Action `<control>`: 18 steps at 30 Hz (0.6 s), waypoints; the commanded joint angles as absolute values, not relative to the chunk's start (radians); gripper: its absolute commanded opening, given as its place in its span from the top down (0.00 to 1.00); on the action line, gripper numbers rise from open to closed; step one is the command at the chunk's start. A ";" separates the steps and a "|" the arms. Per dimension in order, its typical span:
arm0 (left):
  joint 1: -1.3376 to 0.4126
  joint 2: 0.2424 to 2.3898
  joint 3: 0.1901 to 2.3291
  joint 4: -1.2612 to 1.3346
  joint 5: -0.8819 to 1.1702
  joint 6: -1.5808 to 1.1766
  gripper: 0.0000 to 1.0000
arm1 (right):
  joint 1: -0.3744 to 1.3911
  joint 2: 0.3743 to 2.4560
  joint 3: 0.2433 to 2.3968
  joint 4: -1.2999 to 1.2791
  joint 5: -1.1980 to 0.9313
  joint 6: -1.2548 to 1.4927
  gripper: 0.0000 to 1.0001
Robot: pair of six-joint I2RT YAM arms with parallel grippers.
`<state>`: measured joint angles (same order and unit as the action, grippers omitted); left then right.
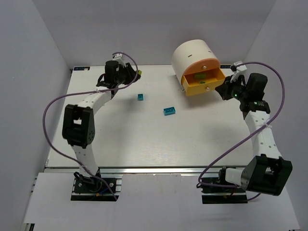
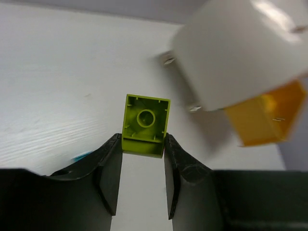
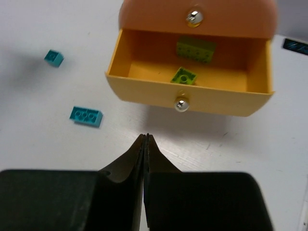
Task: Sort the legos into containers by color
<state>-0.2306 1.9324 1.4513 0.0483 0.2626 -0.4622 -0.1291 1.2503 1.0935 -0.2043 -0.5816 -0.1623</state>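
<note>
My left gripper [image 2: 142, 144] is shut on a lime yellow-green lego [image 2: 144, 124], held above the table at the back left [image 1: 138, 73]. The cream cabinet [image 1: 195, 55] stands at the back right with its yellow drawer [image 1: 204, 86] pulled open; the drawer [image 3: 144, 89] holds two lime legos [image 3: 183, 76]. My right gripper [image 3: 146, 137] is shut and empty, just in front of the drawer's knob [image 3: 181, 104]. Two cyan-blue legos lie on the table: a small one [image 1: 141, 97] and a longer one [image 1: 169, 110].
The orange drawer [image 3: 197, 17] above the open one is shut. In the right wrist view the cyan legos lie to the left, the small one [image 3: 53, 57] and the longer one [image 3: 86, 116]. The cabinet [image 2: 240, 48] shows at the right of the left wrist view.
</note>
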 commanded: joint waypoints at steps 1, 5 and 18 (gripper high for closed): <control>-0.291 1.757 1.428 0.195 0.506 -0.538 1.00 | -0.133 1.189 1.065 -0.051 -0.445 -0.049 1.00; -0.372 1.706 1.416 0.224 0.600 -0.591 1.00 | -0.133 1.192 1.075 -0.044 -0.459 -0.012 1.00; -0.618 1.943 1.781 0.164 0.514 -0.486 1.00 | -0.138 1.158 1.086 -0.071 -0.474 0.005 1.00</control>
